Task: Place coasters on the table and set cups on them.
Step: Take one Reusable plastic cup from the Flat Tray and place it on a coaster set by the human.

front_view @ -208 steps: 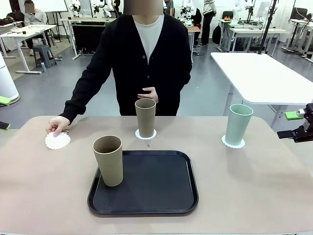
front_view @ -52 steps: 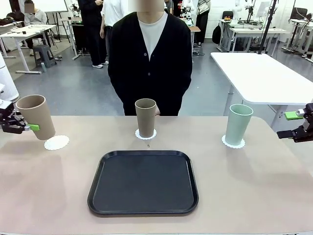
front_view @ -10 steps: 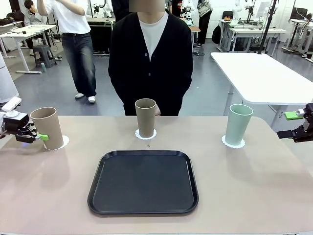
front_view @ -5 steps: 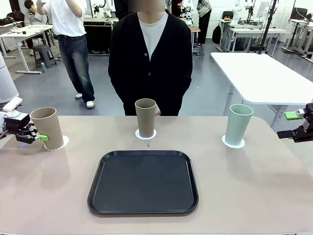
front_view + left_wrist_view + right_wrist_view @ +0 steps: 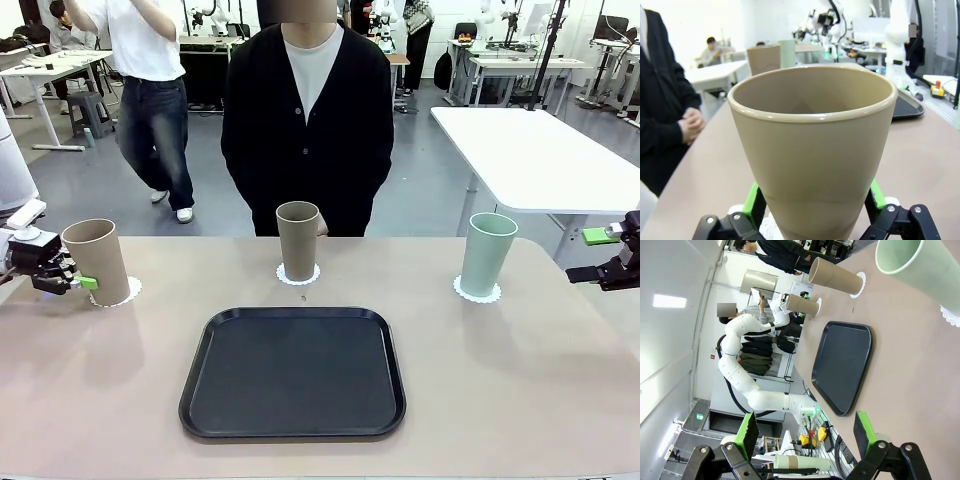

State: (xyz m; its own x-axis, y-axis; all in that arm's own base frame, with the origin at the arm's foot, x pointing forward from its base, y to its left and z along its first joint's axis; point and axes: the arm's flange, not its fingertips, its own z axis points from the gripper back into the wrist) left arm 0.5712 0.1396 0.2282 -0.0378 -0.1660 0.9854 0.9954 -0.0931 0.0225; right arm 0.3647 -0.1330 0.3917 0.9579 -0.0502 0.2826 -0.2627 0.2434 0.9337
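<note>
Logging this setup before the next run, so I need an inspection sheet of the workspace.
Surface: tan table, black tray on it.
Job's things: three cups on doilies: left tan cup, middle tan cup, green cup.
Clutter: small speck by middle doily.
Grippers: left gripper closed on left tan cup; right gripper open, holding nothing.
Cables: black ones along the robot arm and at its base, off the table.
Surroundings: person at far side, white tables behind.

Three tumblers are up on the beige bench (image 5: 520, 400), each upright on its own lacy white doily. Left tan cup (image 5: 97, 261) sits on the left doily (image 5: 128, 293), middle tan cup (image 5: 298, 240) on the middle doily (image 5: 298, 275) at the far edge, mint cup (image 5: 487, 254) on the right doily (image 5: 477, 292). All well apart.
</note>
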